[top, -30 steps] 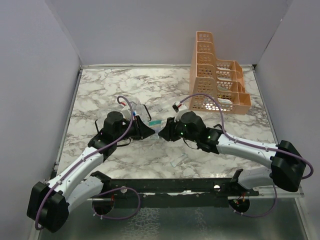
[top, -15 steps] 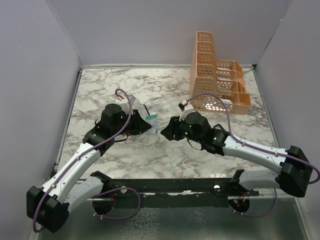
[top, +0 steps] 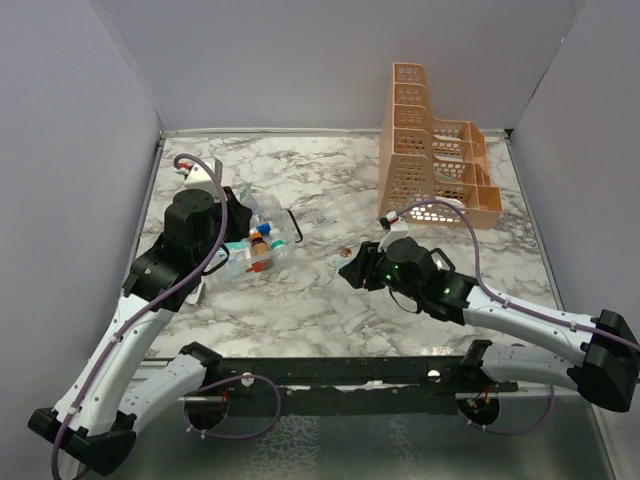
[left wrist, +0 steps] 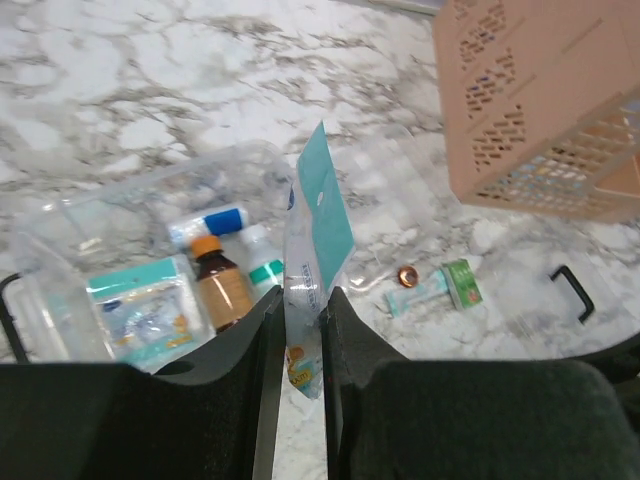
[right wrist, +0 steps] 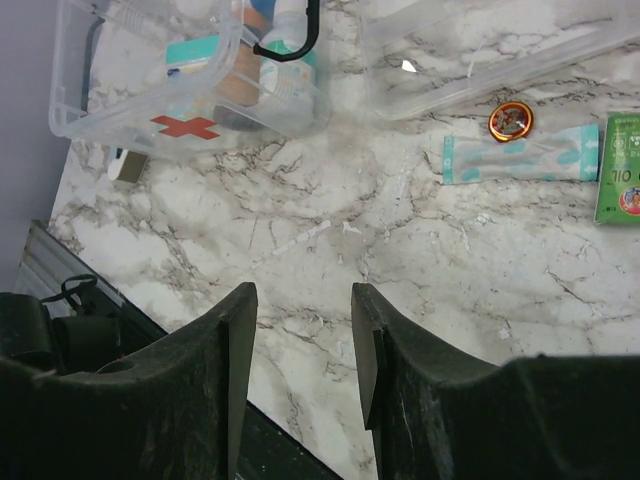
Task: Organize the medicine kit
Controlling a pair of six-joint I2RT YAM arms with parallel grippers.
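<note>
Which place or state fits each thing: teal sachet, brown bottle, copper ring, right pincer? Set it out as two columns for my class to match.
Things
1. teal sachet
2. brown bottle
3. copper ring
4. right pincer

Places or states
A. open, holding nothing
B. on the marble table, beside a teal strip
C. clamped in the left pincer
D. inside the clear first-aid box

Pairs: 1-C, 2-D, 3-B, 4-A

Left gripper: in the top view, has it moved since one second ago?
Yes. The left gripper, shut on a teal packet, has moved left, away from the orange rack, which has stayed in place.
</note>
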